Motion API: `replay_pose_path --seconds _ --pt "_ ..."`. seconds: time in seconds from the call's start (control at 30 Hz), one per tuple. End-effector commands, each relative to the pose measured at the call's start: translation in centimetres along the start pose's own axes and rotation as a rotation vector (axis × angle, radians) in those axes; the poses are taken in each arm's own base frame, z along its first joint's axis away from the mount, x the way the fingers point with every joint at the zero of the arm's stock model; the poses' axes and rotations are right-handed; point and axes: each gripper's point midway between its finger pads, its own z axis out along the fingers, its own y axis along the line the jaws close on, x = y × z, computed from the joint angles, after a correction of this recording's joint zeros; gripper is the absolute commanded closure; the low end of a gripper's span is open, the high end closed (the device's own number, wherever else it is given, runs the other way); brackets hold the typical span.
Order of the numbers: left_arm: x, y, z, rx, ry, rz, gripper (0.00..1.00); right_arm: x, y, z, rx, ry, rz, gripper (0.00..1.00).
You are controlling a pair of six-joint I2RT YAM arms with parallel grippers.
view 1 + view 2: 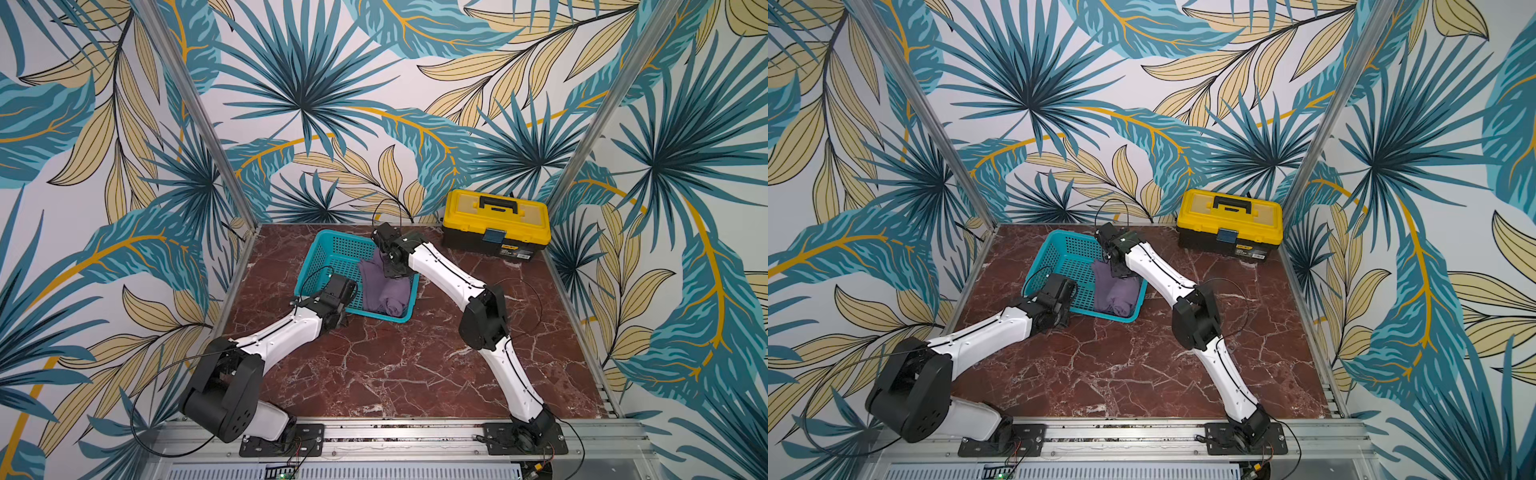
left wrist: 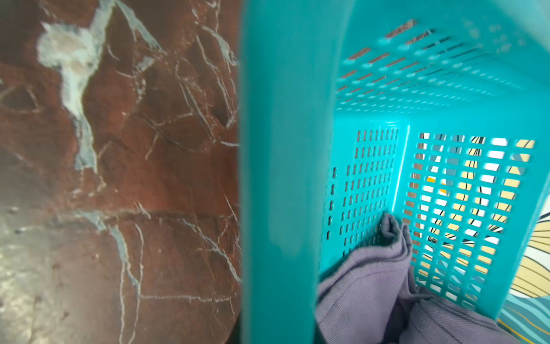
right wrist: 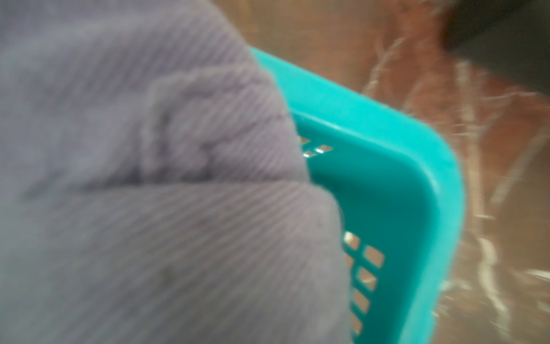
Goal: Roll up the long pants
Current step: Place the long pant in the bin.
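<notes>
Your dusty-purple long pants (image 1: 384,293) sit bunched in the teal basket (image 1: 309,262); right tool (image 1: 390,269) seemingly clamps them, tip hidden; left tool (image 1: 340,319) closed.

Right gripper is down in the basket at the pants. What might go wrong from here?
1. The right gripper seems to pinch one fold of the bunched pants. Lifting may drag the basket along, unless the left gripper at its rim really steadies it.
2. The pants could catch on the rim and land crumpled, which would make them hard to roll.
</notes>
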Motion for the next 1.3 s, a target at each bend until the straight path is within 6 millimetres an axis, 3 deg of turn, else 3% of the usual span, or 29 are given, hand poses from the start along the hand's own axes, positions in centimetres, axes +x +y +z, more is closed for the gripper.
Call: replay_pose_path --seconds 0.0,0.1,0.2,0.23,0.33,0.37,0.4,0.43,0.57,0.77,0.83,0.93,1.07,1.27 --pt "-1.1 -5.2 -3.1 0.112 -0.107 -0.01 1.0 0.1 -5.0 2.0 0.398 -0.048 -0.189 0.83" --pt "0.9 -5.5 -4.1 0.103 -0.1 0.043 1.0 1.8 -4.1 3.9 0.415 -0.005 -0.197 0.8" --pt "2.3 -4.2 -4.1 0.083 -0.071 0.03 1.0 3.7 -3.1 5.9 0.377 0.047 -0.126 0.75" --pt "2.5 -3.8 -4.1 0.079 -0.066 0.024 1.0 4.1 -2.9 6.4 0.371 0.056 -0.099 0.64" --pt "3.0 -2.4 -3.9 0.061 -0.046 0.004 1.0 5.1 -1.7 7.6 0.3 0.097 0.037 0.48" --pt "3.1 -1.9 -3.8 0.058 -0.044 -0.005 1.0 5.1 -1.1 7.8 0.276 0.102 0.069 0.37" --pt "3.0 -1.4 -3.7 0.052 -0.051 -0.019 1.0 4.9 -0.7 7.8 0.255 0.1 0.099 0.04" --pt "2.7 -1.0 -3.6 0.05 -0.061 -0.027 1.0 4.8 -0.5 7.6 0.244 0.098 0.127 0.01" --pt "1.4 1.0 -2.9 0.074 -0.104 -0.112 1.0 2.8 0.5 4.8 0.125 0.07 0.262 0.01" --pt "0.6 2.8 -1.4 0.06 -0.129 -0.171 1.0 -4.8 2.6 -4.3 -0.207 -0.165 0.312 0.01" --pt "0.6 3.2 -0.9 0.055 -0.126 -0.177 1.0 -5.9 2.7 -6.6 -0.267 -0.2 0.295 0.01" --pt "0.6 3.4 -0.4 0.048 -0.125 -0.182 1.0 -6.2 3.0 -8.6 -0.323 -0.214 0.23 0.01" --pt "1.0 3.1 0.2 0.046 -0.098 -0.192 1.0 -5.4 3.3 -8.8 -0.349 -0.196 0.174 0.01" --pt "1.0 2.3 0.3 0.046 -0.069 -0.192 1.0 -3.3 9.6 -10.3 -0.739 -0.116 0.126 0.03"
